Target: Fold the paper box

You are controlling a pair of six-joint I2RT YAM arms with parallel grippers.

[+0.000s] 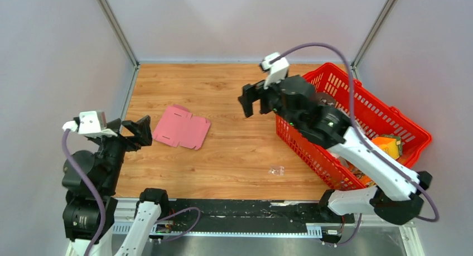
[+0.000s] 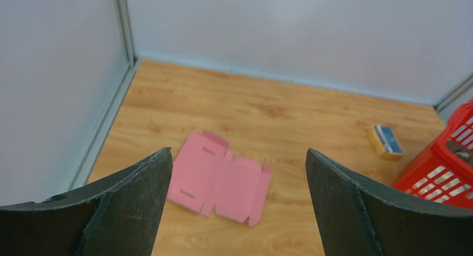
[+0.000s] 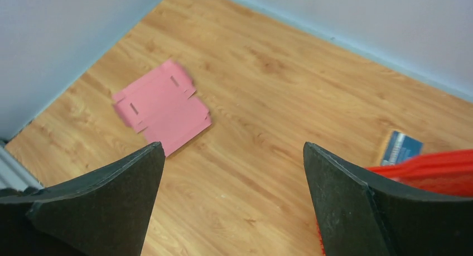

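Paper box (image 1: pixel 181 126) flat, unfolded, on bench (image 1: pixel 234 150), centre-left of overhead frame. Left pincer (image 1: pixel 134 129) wide open, empty, just left of it. Right pincer (image 3: pixel 231 144) wide open, empty, upper centre, apparently raised off bench.

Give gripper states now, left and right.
Left gripper: open, holding nothing.
Right gripper: open, holding nothing; the paper box lies flat, apart from both.
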